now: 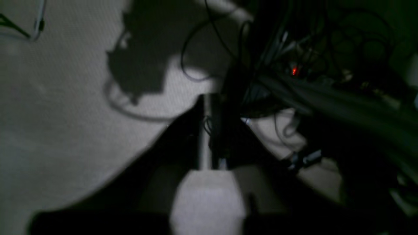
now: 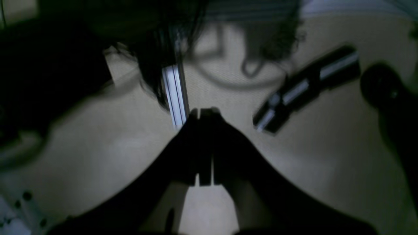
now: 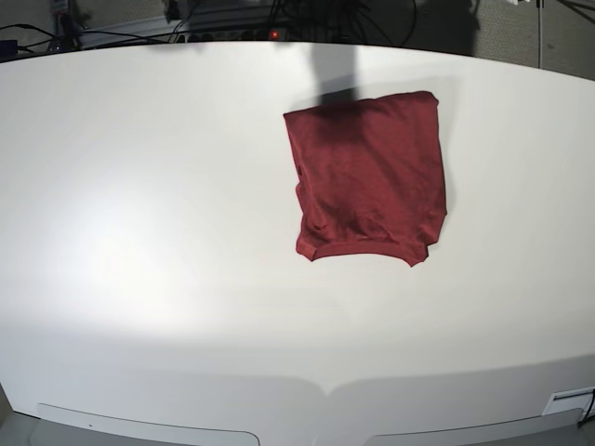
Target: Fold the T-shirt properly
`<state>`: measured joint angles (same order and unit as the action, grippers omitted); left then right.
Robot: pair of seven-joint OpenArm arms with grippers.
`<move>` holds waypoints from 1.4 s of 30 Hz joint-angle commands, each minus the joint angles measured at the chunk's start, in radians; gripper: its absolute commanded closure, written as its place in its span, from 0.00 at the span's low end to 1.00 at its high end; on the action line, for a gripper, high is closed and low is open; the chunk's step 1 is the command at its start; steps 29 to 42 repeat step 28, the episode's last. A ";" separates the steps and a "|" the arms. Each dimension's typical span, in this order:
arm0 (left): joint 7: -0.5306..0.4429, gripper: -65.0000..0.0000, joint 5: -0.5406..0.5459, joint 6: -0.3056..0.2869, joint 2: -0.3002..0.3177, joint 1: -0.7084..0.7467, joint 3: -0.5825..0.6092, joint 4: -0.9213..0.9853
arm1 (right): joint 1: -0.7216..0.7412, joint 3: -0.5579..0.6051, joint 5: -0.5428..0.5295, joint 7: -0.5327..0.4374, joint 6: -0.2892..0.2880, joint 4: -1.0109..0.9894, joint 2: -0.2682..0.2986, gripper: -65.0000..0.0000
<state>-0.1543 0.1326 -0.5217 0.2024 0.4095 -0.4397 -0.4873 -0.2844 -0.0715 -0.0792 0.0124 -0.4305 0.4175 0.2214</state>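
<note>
White table (image 3: pixel 139 232) fills the base view, and no arm shows over it.

On the left side, the table is bare. The right gripper (image 2: pixel 204 114) is not above the table. Its camera looks down at a pale floor, with a silver bar (image 2: pixel 176 94) at its twelve o'clock and a black and silver part (image 2: pixel 307 88) at two o'clock. Its two fingers are pressed tight together and they hold nothing.

Going right, the T-shirt (image 3: pixel 367 177) lies flat at about one o'clock from the middle of the table. It is a small red block with neat sides. The edge at six o'clock is a bit bumpy, and one corner pokes out at five o'clock. A dark shadow (image 3: pixel 335 84) falls on its top edge.

The left gripper (image 1: pixel 209 107) is off the table too. It hangs over the carpet (image 1: pixel 49 98), with a mess of cables (image 1: pixel 212 32) and a small red light (image 1: pixel 294 71) at one o'clock. That picture is dark and blurry, but I can tell its fingers are just about together. I see no cloth in them.

I think the folding is almost done or all done. A next move would only need to flatten the bumpy edge. Nothing on the table is in the way. The cables near the arms could snag.
</note>
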 commanded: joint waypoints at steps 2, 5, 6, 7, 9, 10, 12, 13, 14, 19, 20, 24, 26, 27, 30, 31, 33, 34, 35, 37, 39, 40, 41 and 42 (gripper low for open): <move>-0.010 0.83 -0.013 0.002 -0.013 -0.013 -0.002 0.003 | 0.021 0.000 -0.010 -0.015 -0.006 -0.004 0.005 1.00; -0.026 0.82 -0.095 0.016 -0.046 -0.055 -0.002 0.003 | 0.056 0.000 -0.009 -0.017 -0.006 -0.004 -0.011 1.00; -0.026 0.82 -0.111 0.040 -0.060 -0.070 -0.002 0.003 | 0.066 0.000 -0.005 -0.018 -0.006 -0.004 -0.018 1.00; -0.026 0.82 -0.125 0.072 -0.074 -0.084 -0.002 0.003 | 0.074 0.000 -0.002 -0.018 -0.006 -0.004 -0.023 1.00; -0.006 0.82 -0.160 0.145 -0.106 -0.112 -0.002 0.004 | 0.085 0.000 -0.003 -0.017 -0.004 -0.005 -0.030 1.00; 0.029 0.82 -0.175 0.184 -0.120 -0.127 -0.002 0.005 | 0.088 0.000 -0.003 -0.014 -0.001 -0.008 -0.030 1.00; 0.095 0.82 -0.195 0.237 -0.139 -0.148 -0.002 0.005 | 0.091 0.000 -0.003 -0.004 0.002 -0.016 -0.029 1.00; 0.114 0.82 -0.195 0.253 -0.144 -0.154 -0.002 0.005 | 0.090 0.000 -0.003 0.004 0.002 -0.018 -0.027 1.00; 0.122 0.82 -0.192 0.258 -0.144 -0.157 -0.002 0.008 | 0.090 0.000 -0.003 0.013 0.002 -0.019 -0.025 1.00; 0.124 0.82 -0.192 0.257 -0.143 -0.161 -0.003 0.072 | 0.090 0.000 -0.003 0.037 0.002 -0.021 -0.009 1.00; 0.122 0.82 -0.192 0.257 -0.141 -0.161 -0.003 0.085 | 0.090 0.000 -0.003 0.036 0.002 -0.021 -0.008 1.00; 0.116 0.82 -0.193 0.257 -0.132 -0.161 -0.003 0.104 | 0.091 0.000 -0.003 0.034 0.001 -0.021 -0.014 1.00; 0.100 0.82 -0.192 0.257 -0.133 -0.164 -0.003 0.105 | 0.090 0.000 -0.003 0.031 0.001 -0.021 -0.014 1.00; 0.086 0.82 -0.190 0.257 -0.133 -0.166 -0.003 0.105 | 0.090 0.000 -0.003 0.029 0.001 -0.021 -0.014 1.00; 0.073 0.82 -0.185 0.257 -0.133 -0.167 -0.003 0.104 | 0.091 0.000 -0.003 0.026 0.001 -0.021 -0.014 1.00; 0.073 0.82 -0.185 0.257 -0.133 -0.167 -0.003 0.104 | 0.091 0.000 -0.003 0.026 0.001 -0.021 -0.014 1.00; 0.073 0.82 -0.185 0.257 -0.133 -0.167 -0.003 0.104 | 0.091 0.000 -0.003 0.026 0.001 -0.021 -0.014 1.00; 0.073 0.82 -0.185 0.257 -0.133 -0.167 -0.003 0.104 | 0.091 0.000 -0.003 0.026 0.001 -0.021 -0.014 1.00; 0.073 0.82 -0.185 0.257 -0.133 -0.167 -0.003 0.104 | 0.091 0.000 -0.003 0.026 0.001 -0.021 -0.014 1.00; 0.073 0.82 -0.185 0.257 -0.133 -0.167 -0.003 0.104 | 0.091 0.000 -0.003 0.026 0.001 -0.021 -0.014 1.00; 0.073 0.82 -0.185 0.257 -0.133 -0.167 -0.003 0.104 | 0.091 0.000 -0.003 0.026 0.001 -0.021 -0.014 1.00; 0.073 0.82 -0.185 0.257 -0.133 -0.167 -0.003 0.104 | 0.091 0.000 -0.003 0.026 0.001 -0.021 -0.014 1.00; 0.073 0.82 -0.185 0.257 -0.133 -0.167 -0.003 0.104 | 0.091 0.000 -0.003 0.026 0.001 -0.021 -0.014 1.00; 0.073 0.82 -0.185 0.257 -0.133 -0.167 -0.003 0.104 | 0.091 0.000 -0.003 0.026 0.001 -0.021 -0.014 1.00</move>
